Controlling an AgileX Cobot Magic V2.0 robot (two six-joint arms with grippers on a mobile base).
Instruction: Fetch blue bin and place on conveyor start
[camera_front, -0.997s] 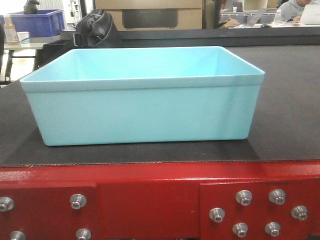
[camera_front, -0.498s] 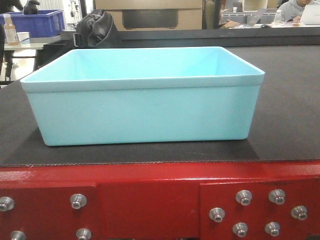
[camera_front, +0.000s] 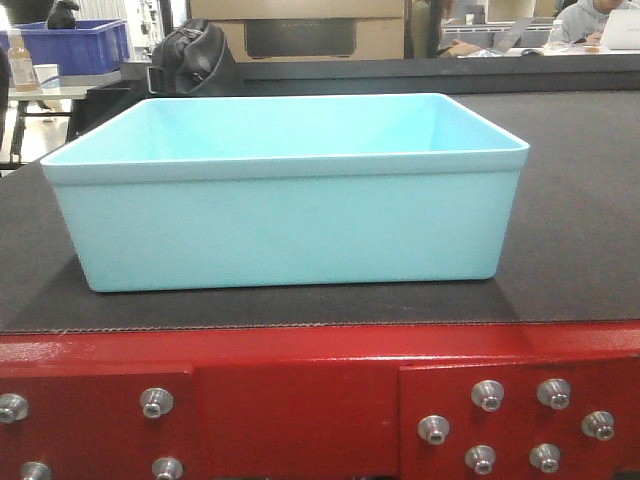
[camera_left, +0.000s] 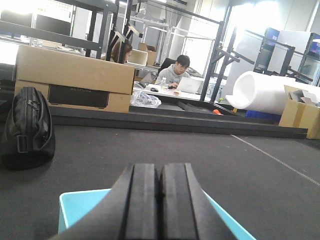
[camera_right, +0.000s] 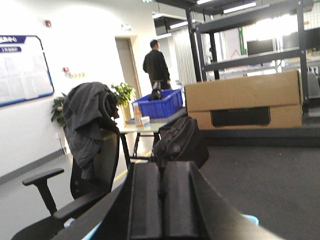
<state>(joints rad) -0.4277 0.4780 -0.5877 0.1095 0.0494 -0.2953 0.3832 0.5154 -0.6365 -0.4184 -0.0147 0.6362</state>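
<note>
The blue bin (camera_front: 285, 200) sits flat and upright on the dark belt of the conveyor start (camera_front: 570, 250), its near wall just behind the belt's edge and the red bolted panel (camera_front: 300, 400). It rests square to that edge, which suggests it has been set where the belt would carry it away; by the look of things the placing is done or nearly so.

The left pincer (camera_left: 160, 205) has its two black pads pressed together with nothing between them. Directly beneath and just beyond its tips lies a pale blue rim, the bin's edge, with open belt stretching ahead of it. To its left, further out, a black bag (camera_left: 27, 127) stands on the belt, and behind that a cardboard box (camera_left: 75, 77).

The right pincer (camera_right: 160, 207) is likewise pressed together and pinching nothing. A sliver of pale blue shows low at either side of it, so it seems to hang just above the bin's rim. Ahead of its tips sits the same black bag; off to its left stands an office chair (camera_right: 87, 150) draped with a jacket.

Both pincers being closed and apart from the walls, the bin appears to stand free, bearing its own weight on the belt.
</note>
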